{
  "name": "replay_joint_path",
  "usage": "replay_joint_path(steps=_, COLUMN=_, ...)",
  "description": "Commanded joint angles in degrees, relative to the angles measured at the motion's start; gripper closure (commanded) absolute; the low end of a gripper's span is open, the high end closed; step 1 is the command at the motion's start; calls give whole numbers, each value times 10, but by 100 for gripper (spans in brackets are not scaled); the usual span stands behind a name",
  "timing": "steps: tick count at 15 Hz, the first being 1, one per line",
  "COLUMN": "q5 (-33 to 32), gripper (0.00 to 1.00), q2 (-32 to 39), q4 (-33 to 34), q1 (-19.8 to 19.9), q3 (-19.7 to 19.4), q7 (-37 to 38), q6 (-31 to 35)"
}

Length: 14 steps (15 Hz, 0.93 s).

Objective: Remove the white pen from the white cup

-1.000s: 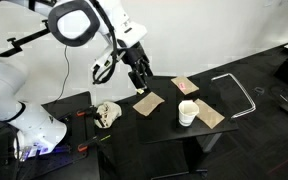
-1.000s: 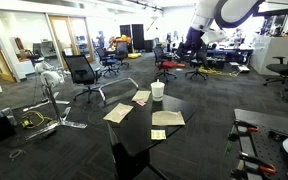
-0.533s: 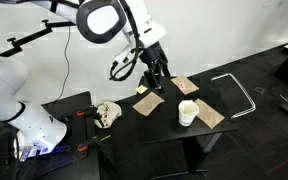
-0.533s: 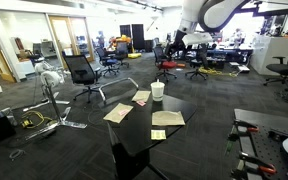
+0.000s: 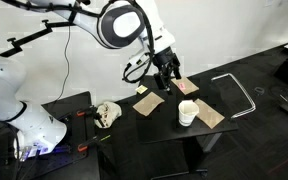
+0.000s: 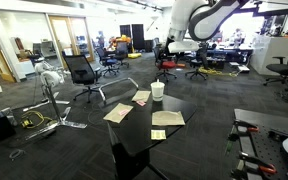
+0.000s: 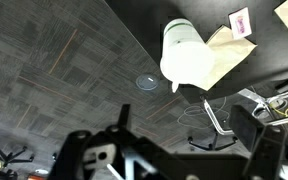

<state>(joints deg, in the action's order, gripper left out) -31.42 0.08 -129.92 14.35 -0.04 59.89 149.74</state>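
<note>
The white cup (image 5: 187, 112) stands on the black table (image 5: 169, 125) among tan paper pieces. It also shows in the other exterior view (image 6: 158, 91) and in the wrist view (image 7: 189, 55). A small white tip (image 7: 177, 88) sticks out past the cup's rim in the wrist view and looks like the white pen; in both exterior views the pen is too small to tell. My gripper (image 5: 169, 76) hangs above the table's far side, up and away from the cup. In the wrist view its fingers (image 7: 174, 150) stand wide apart and empty.
Tan paper pieces lie around the cup (image 5: 149, 102) (image 5: 184, 85) (image 5: 210, 116). A crumpled pale object (image 5: 107, 113) lies on a lower stand beside the table. Office chairs (image 6: 82, 72) stand on the floor behind.
The arm and gripper have moved sideways over the table towards the cup. The cup and papers have not moved.
</note>
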Motion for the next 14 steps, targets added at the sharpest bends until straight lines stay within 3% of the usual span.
replay_joint_path(steps=1, q5=-58, gripper=0, q2=39, q4=30, q1=-37, q3=-32, q7=96, q6=8)
replay_joint_path(steps=8, q5=-130, gripper=0, q2=81, q4=41, q1=-84, q3=-72, q7=236, q6=11)
replay_joint_path(steps=9, q5=-105, gripper=0, q2=68, q4=30, q1=-83, q3=-70, q7=196, q6=3)
replay_joint_path(steps=14, q5=-111, gripper=0, q2=77, q4=33, q1=-87, q3=-75, q7=211, q6=4)
